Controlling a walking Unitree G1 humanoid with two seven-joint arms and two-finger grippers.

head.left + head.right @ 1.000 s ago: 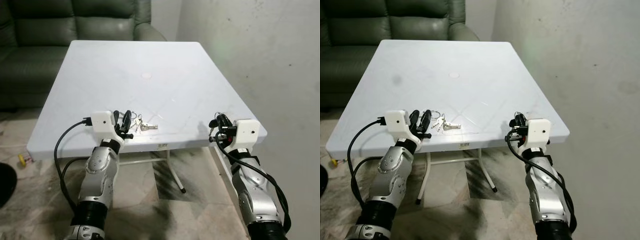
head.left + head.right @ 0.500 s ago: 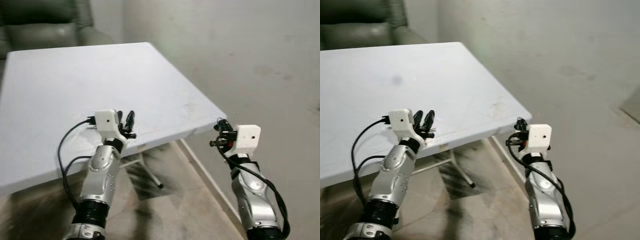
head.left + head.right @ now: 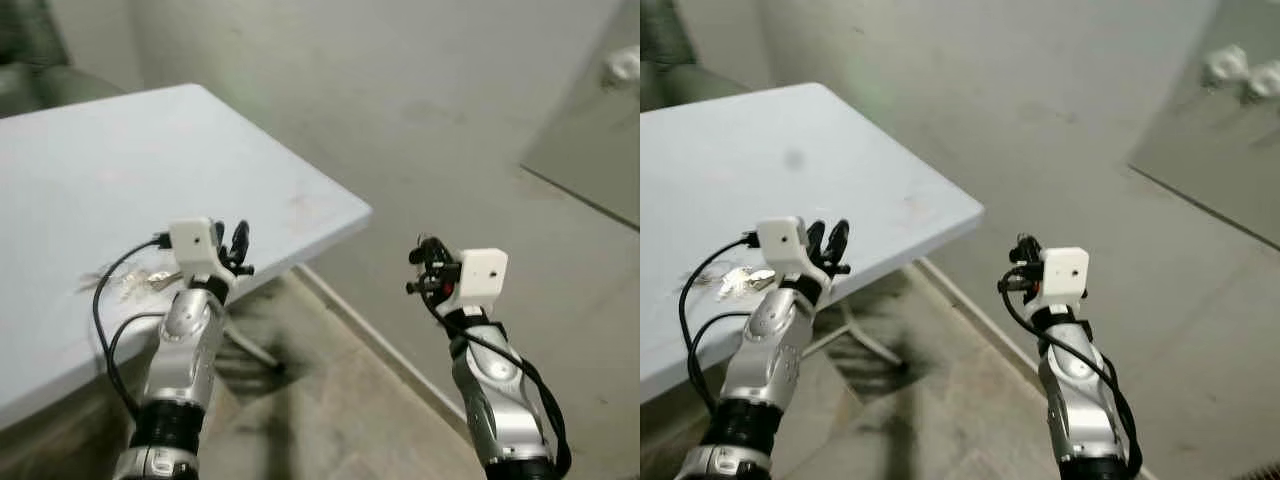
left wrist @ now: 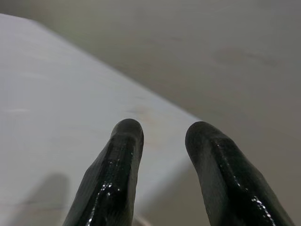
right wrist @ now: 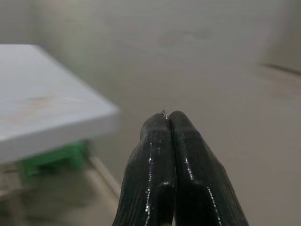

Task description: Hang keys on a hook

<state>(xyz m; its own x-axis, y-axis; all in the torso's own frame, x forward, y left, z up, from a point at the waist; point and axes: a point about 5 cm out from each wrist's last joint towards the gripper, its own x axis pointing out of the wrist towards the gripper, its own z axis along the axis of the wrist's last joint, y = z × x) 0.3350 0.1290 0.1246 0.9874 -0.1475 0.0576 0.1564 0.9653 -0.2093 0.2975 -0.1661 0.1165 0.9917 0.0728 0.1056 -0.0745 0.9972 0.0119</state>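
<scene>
The left gripper (image 4: 162,141) hangs over the near right part of the white table (image 3: 120,180), fingers spread with nothing between them. The keys (image 3: 732,283) lie on the table just left of it, beside its wrist. The right gripper (image 5: 168,117) is raised well right of the table, before the grey wall (image 3: 430,90), fingers pressed together with a thin metal glint at the tips.
</scene>
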